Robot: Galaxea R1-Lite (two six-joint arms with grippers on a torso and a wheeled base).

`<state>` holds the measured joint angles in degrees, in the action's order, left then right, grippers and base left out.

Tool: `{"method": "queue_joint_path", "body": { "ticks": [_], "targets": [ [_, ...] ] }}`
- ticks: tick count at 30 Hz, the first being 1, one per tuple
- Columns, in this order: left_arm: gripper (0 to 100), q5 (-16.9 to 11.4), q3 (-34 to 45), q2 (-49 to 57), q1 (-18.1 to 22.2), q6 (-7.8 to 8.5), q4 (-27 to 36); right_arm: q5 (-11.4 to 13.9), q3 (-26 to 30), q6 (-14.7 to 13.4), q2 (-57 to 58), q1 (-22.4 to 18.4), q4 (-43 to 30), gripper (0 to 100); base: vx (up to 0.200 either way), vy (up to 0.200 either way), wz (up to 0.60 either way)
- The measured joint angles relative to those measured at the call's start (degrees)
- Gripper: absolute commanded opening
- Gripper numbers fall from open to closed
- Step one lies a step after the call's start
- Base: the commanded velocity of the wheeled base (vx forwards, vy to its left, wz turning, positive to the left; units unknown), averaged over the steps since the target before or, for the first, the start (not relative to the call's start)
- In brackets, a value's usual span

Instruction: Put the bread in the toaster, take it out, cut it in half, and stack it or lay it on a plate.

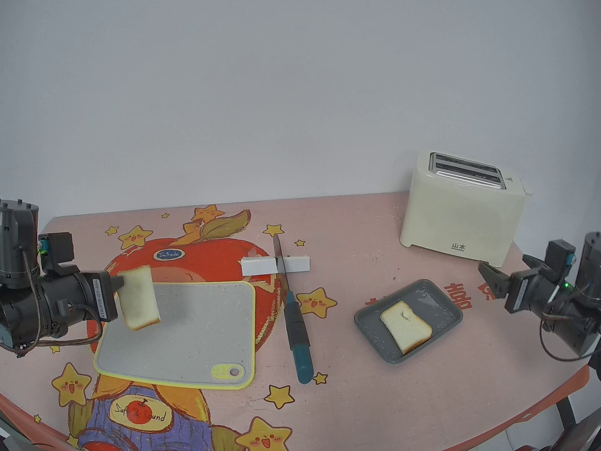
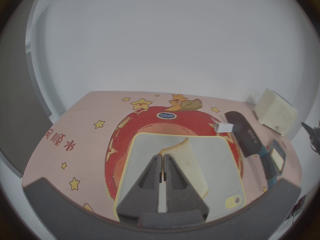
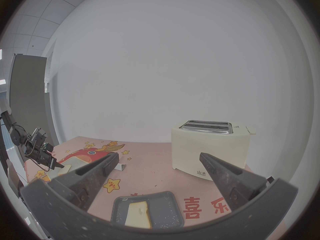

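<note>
1. Bread half is what I am carrying. My left hand is clenched on one edge of it, and the piece hangs upright in the air, clear of the surface.
2. Right under that hand lies the cutting board. The held piece is above the board's edge nearest the hand and does not touch it.
3. The other half lies flat on the grey plate. It is well apart from my left hand and just in front of my right hand.
4. My right hand is released, with its jaws spread wide and nothing between them. It hovers above the surface with the toaster just beyond it and the plate below and ahead.
5. The knife rests between board and plate, with its blade propped on a white block. Neither hand touches it.
6. The toaster's slots look empty and the bread is in two pieces, so I judge toasting, taking out and cutting as done. One half is already plated.
7. What is left, as I read it, is to carry the held half from my left hand's side over the knife to the plate. There I lay it beside the other half or stack it on top.
8. The grip is on a thin edge, so the slice may sag or tear, and I would carry it gently.
</note>
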<state>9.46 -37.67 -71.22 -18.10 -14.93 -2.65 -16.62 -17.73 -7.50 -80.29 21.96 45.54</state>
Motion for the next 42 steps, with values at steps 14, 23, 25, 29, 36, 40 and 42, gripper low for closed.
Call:
{"method": "queue_joint_path", "body": {
  "ticks": [14, 23, 25, 29, 36, 40, 42],
  "targets": [
    [0, -1.06, -1.00, 1.38, 0.20, 1.23, -0.09, -0.10, 15.88, 0.26, 28.96, -5.80, -17.36, 100, 0.000, 0.000, 0.00],
    [0, -1.28, -0.96, 1.62, 0.09, 1.44, -0.13, 6.25, 16.38, 2.55, 54.16, -13.56, -34.51, 100, 0.000, 0.000, 0.00],
    [0, -1.32, -0.89, 1.66, 0.05, 1.48, -0.11, 8.33, 16.52, 3.15, 59.28, -15.21, -37.56, 100, 0.000, 0.000, 0.00],
    [0, -1.48, -0.85, 1.76, -0.06, 1.56, -0.15, 12.82, 16.65, 4.24, 69.32, -18.60, -43.56, 100, 0.000, 0.000, 0.00],
    [0, -3.00, -1.02, 2.84, -0.28, 2.38, -3.91, 14.70, 16.71, 5.25, 77.09, -21.44, -45.64, 100, 0.000, 0.000, 0.00],
    [0, -3.85, -0.85, 3.36, -0.24, 2.95, -5.01, 14.70, 16.71, 5.32, 78.40, -21.65, -45.64, 100, 0.000, 0.000, 0.00],
    [0, -3.85, -0.85, 3.55, -0.22, 2.97, -5.07, 14.70, 16.71, 5.32, 78.80, -21.66, -45.64, 100, 0.000, 0.000, 0.00]
  ]
}}
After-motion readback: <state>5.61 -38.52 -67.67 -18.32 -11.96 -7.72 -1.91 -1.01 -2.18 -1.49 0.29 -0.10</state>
